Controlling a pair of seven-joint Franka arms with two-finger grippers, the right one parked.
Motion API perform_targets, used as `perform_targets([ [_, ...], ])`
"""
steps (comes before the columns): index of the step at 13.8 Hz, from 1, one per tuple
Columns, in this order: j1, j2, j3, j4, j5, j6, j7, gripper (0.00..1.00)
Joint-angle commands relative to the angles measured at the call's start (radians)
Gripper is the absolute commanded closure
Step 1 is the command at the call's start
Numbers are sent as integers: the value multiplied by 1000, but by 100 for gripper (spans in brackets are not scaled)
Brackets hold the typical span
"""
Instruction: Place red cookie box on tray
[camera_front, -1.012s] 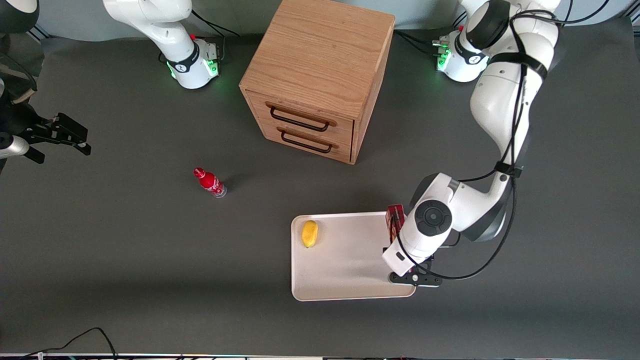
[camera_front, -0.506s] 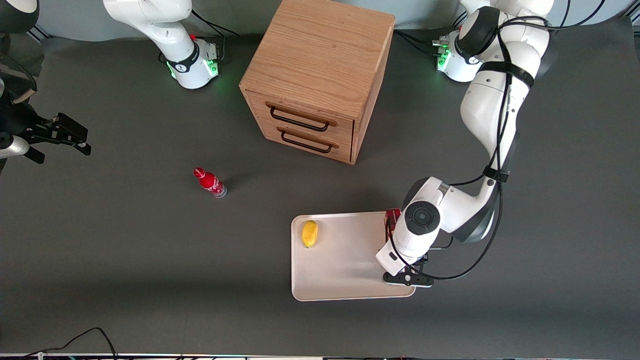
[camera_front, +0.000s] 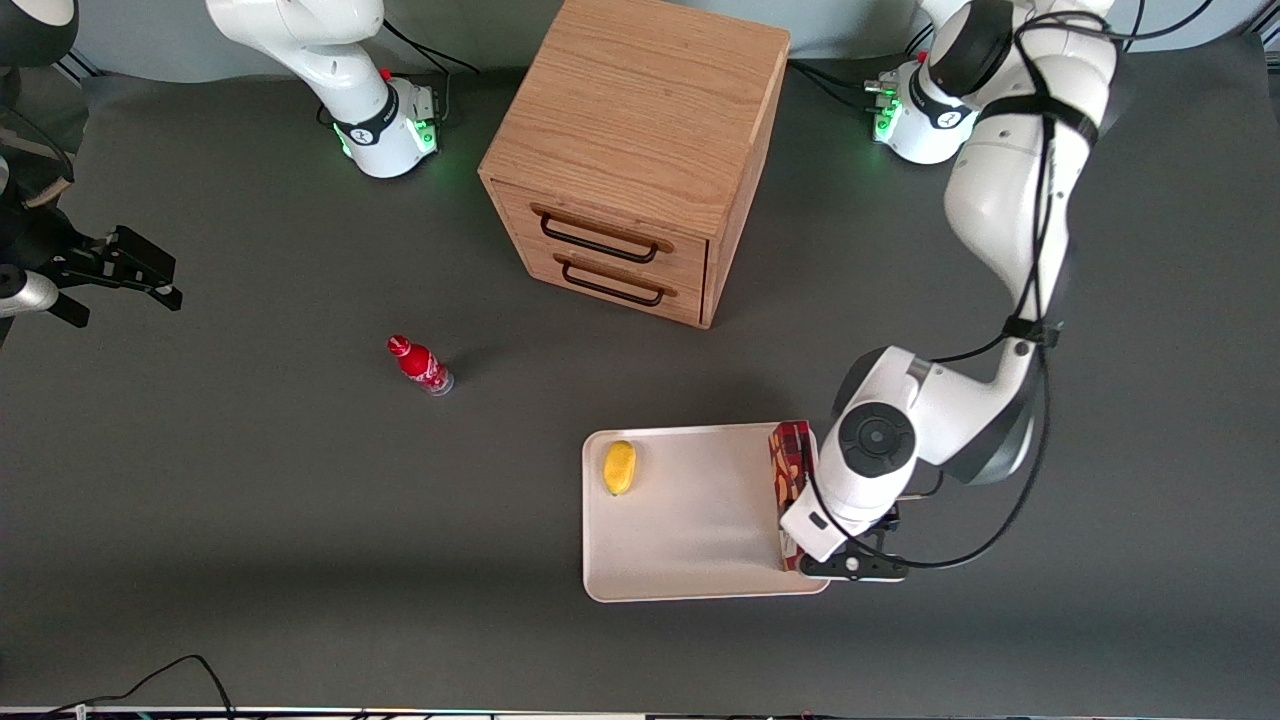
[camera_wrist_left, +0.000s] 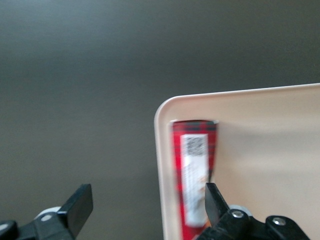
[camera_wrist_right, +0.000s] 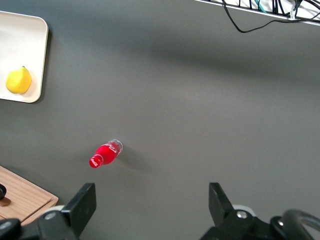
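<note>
I see the cookie box (camera_wrist_left: 194, 170) lying flat inside the tray (camera_front: 690, 520), along the rim at the working arm's end. My gripper (camera_wrist_left: 145, 210) hangs above it, fingers spread, one over the table and one over the box.

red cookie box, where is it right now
The red cookie box lies flat on the tray, along its edge toward the working arm's end, apart from the lemon; the open gripper hangs above it.

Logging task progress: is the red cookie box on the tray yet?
Yes: red cookie box lies flat inside tray along its rim; open end effector above.
</note>
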Motion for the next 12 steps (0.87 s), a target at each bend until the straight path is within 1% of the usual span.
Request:
perform_targets([
  [1,106,-251,-36,-192,-90,-94,125,0],
  [3,184,-409,-37,-332,-147,-128,258,0],
  [5,268,-546,-37,-439,-219,-163,378,0],
  [9,423,-739,-35,-513,-315,-309,599,0],
  [11,467,-846,-32,-593,-376,-298,657,0],
  [12,471,-889,-30,-619,-396,-293,676,0],
])
